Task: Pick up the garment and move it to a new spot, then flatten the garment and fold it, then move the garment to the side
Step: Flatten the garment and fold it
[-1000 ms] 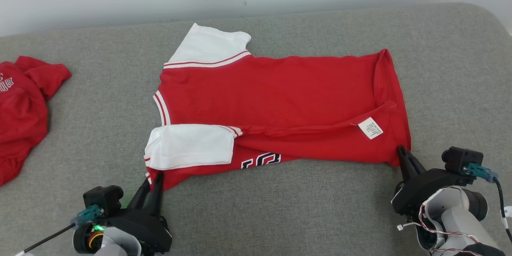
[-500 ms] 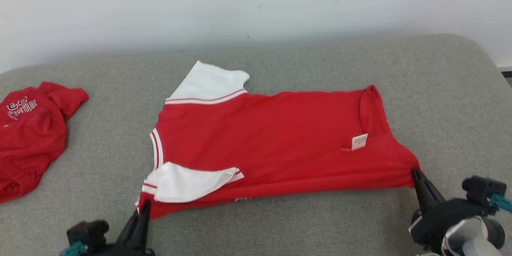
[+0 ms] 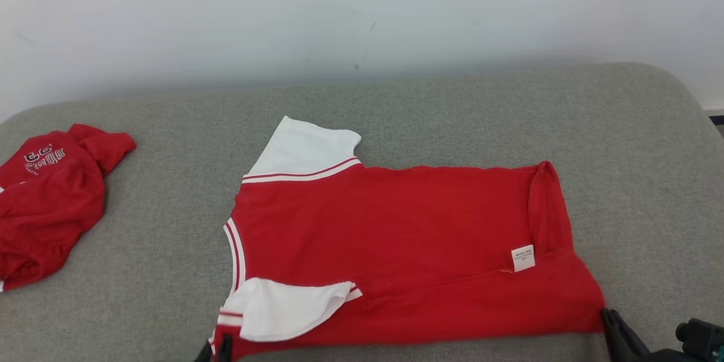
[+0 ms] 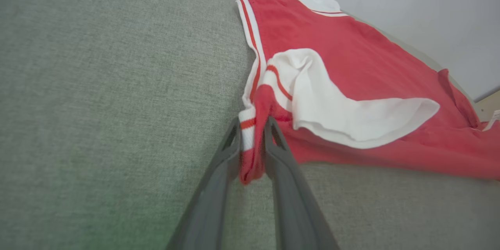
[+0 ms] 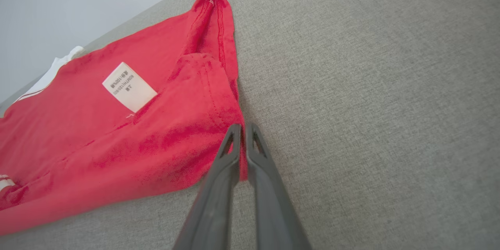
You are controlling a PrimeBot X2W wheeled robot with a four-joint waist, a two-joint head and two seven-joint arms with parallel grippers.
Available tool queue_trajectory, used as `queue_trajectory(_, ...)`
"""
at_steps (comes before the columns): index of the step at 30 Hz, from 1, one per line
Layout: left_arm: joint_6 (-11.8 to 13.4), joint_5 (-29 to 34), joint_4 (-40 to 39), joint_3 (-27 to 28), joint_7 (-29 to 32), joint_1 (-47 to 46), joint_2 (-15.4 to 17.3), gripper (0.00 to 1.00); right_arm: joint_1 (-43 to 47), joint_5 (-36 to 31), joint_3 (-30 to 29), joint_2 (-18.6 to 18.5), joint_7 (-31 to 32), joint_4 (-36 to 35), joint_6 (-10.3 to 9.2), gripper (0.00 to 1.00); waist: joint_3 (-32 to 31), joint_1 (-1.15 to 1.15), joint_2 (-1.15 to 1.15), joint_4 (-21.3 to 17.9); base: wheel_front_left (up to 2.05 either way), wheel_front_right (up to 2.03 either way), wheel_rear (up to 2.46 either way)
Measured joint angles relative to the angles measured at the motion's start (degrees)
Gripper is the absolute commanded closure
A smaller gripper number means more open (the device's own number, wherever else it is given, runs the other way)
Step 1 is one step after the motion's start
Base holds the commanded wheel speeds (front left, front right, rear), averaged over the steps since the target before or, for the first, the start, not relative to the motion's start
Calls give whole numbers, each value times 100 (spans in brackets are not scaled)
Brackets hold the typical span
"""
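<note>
Grey woven cushion runs across your whole work area, with a pale wall behind it. The shirt lies on it near the middle, toward the near edge. It is red and mostly flat, with the neck end to the robot's left and the hem to its right. A second red garment sits crumpled at the far left, well apart from the shirt. The shirt's far sleeve is white and lies flat, pointing away from you. The near sleeve is flopped over onto the red body. A small white label shows by the hem end, beside a fold in the cloth. Your left gripper is clamped on the striped trim at the near neck corner, with cloth bunched between its fingers. Your right gripper is pinched together on the near hem corner, with a thin edge of red caught between the tips.
</note>
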Motion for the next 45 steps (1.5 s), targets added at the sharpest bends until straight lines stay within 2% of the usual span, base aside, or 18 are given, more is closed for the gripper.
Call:
queue_trajectory(5, 29, 155, -5, 148, -4, 11, -52, 0, 29, -331, -105, 122, -133, -86, 0, 0, -47, 0, 0, -12, 0, 0, 0)
queue_trajectory(8, 56, 423, -346, 547, -19, 2, -142, 0, -43, -387, -151, 229, -334, -194, 0, 0, -75, 0, 0, -7, 0, 0, 0)
queue_trajectory(13, 80, 1083, -938, 1241, -20, 38, -358, 0, -213, -590, -59, 326, -783, -430, 0, 0, -115, 1, 0, 7, 0, 0, 0)
queue_trajectory(19, 14, 1895, -1366, 1722, -20, 136, -536, 0, -352, -1040, 240, 346, -1328, -628, 0, 0, -193, 1, 0, 32, 0, 0, 0)
queue_trajectory(30, 1, 2806, -1803, 2143, -20, 455, -760, 0, -383, -1416, 383, 419, -1618, -817, 0, 0, -358, 1, 0, 14, 0, 0, 0)
queue_trajectory(45, -148, 3285, -1929, 2384, -20, 931, -890, 0, 291, -1540, 112, 553, -1650, -1099, 0, 0, -388, 0, 0, 99, 0, 0, 0)
